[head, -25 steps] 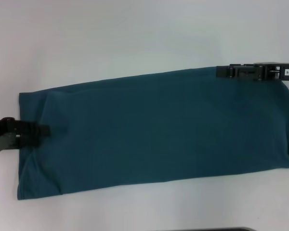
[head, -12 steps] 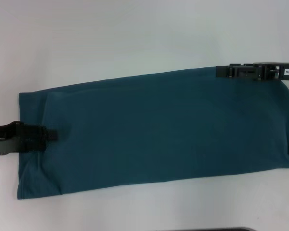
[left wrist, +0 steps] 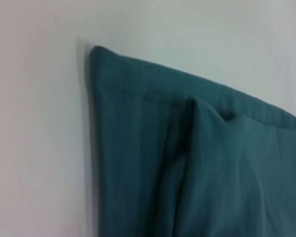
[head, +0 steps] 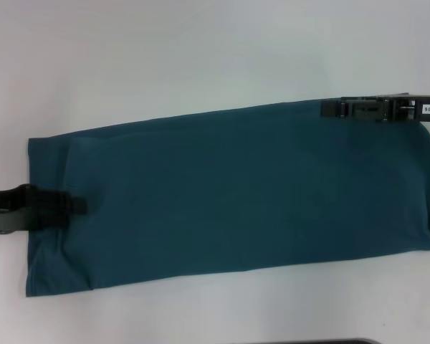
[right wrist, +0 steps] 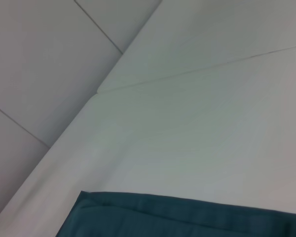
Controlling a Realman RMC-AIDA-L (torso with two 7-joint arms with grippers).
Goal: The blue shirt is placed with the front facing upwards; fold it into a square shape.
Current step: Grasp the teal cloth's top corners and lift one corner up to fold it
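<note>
Blue shirt [head: 236,197] folded into a long band on white tabletop [head: 165,50]. Left gripper [head: 75,206] at its left edge, right gripper [head: 330,109] at far right corner; jaws possibly pinching fabric, cannot tell.

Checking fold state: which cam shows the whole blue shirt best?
Head view: the whole blue shirt lies as a long band on the table, one claw at each end. Left wrist view shows only a hemmed corner with a fold; right wrist view only an edge strip.

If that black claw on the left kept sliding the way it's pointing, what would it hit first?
The left gripper points toward the robot's right and already lies on the blue shirt. Going on, it would probably meet only more of that fabric; nothing else seems to be in its line.
</note>
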